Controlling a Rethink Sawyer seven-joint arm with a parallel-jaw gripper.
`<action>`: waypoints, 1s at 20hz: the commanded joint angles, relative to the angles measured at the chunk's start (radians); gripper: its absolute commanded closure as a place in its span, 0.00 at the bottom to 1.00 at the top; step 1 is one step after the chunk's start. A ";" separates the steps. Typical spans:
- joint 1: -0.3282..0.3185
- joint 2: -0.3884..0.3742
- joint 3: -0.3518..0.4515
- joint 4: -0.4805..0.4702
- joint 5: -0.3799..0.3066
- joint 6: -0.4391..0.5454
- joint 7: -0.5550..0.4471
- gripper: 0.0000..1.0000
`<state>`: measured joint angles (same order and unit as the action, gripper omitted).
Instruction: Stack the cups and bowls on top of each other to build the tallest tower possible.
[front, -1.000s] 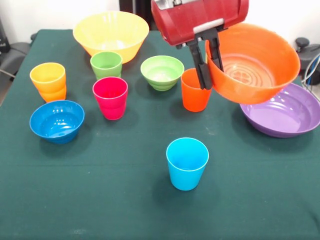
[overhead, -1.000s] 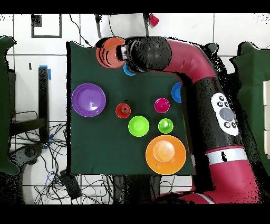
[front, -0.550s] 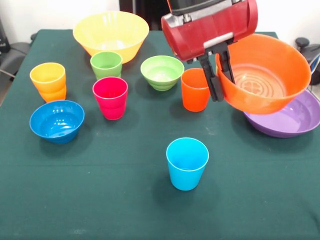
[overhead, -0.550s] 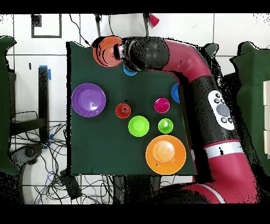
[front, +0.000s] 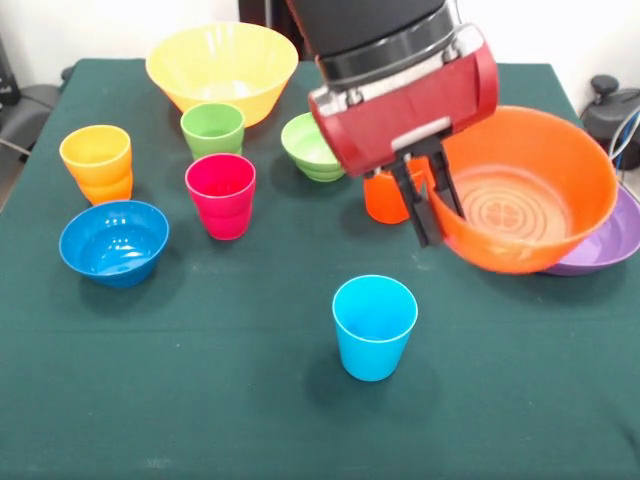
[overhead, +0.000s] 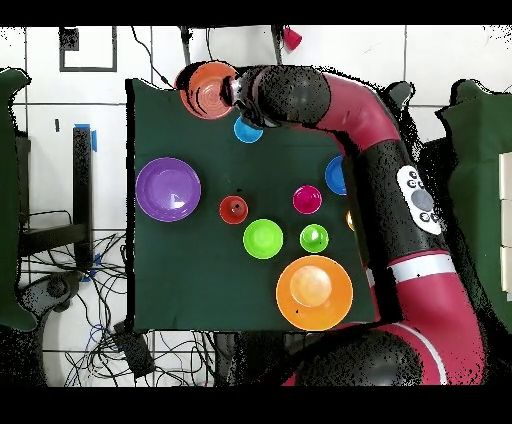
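Observation:
My gripper (front: 437, 215) is shut on the near rim of the orange bowl (front: 525, 195), which hangs almost level above the table and covers part of the purple bowl (front: 612, 235). From overhead, the gripper (overhead: 238, 95) and the orange bowl (overhead: 208, 88) sit at the table's corner, apart from the purple bowl (overhead: 168, 189). The orange cup (front: 385, 198) is half hidden behind the wrist. The light blue cup (front: 374, 325) stands alone in front. To the left stand the magenta cup (front: 220, 195), the green cup (front: 212, 130) and the yellow-orange cup (front: 97, 162).
The blue bowl (front: 113, 240) sits at the left. The light green bowl (front: 303, 145) is partly behind the arm. The big yellow bowl (front: 222, 68) stands at the back. The arm (overhead: 400, 190) runs along one side of the table.
The gripper has carried the orange bowl lower and toward the front camera. The bowl has kept about the same tilt, hiding more of the purple bowl and the orange cup.

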<state>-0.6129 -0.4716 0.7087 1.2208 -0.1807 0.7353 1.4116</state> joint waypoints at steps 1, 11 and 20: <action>0.002 0.084 0.035 -0.090 -0.077 0.087 -0.250 1.00; 0.016 0.046 -0.012 -0.094 -0.171 0.107 -0.256 1.00; 0.046 -0.015 -0.096 -0.092 -0.260 0.176 -0.161 1.00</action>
<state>-0.6049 -0.4359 0.6838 1.1603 -0.3469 0.7641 1.4116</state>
